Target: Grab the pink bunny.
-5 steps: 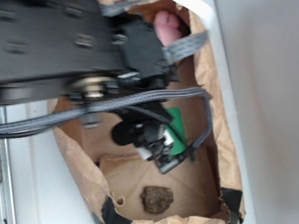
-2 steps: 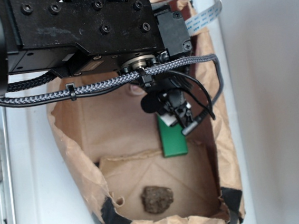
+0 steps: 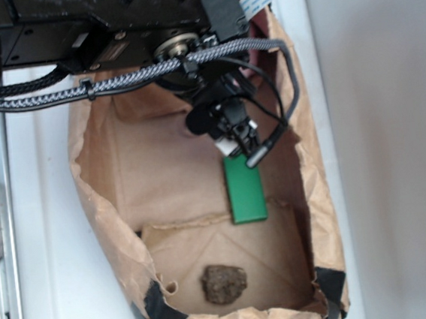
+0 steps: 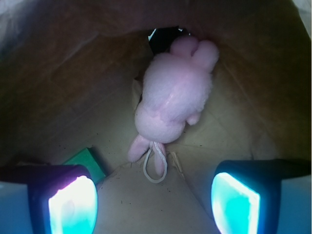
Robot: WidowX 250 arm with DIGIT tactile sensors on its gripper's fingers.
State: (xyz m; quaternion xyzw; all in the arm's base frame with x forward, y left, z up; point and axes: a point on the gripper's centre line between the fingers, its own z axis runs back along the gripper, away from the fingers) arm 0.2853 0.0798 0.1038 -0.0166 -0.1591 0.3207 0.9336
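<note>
Fingertips of the gripper (image 4: 151, 200) framed the wrist view's lower corners, spread wide and holding nothing, apparently lined up to close around the toy ahead. Just beyond them the pink bunny (image 4: 173, 100) lay untouched on the brown paper floor, a white loop trailing toward the camera and a green block (image 3: 245, 189) off to one side. Farther out, crumpled walls of the paper bag (image 3: 97, 208) enclosed everything, a small brown lump (image 3: 225, 283) sat at the end away from the bunny, and the bag rested on a white table (image 3: 393, 150).

Now farther up the paper bag (image 3: 98, 216) than a second ago, hand (image 3: 229, 131) clear of most of the green block (image 3: 245, 190).
</note>
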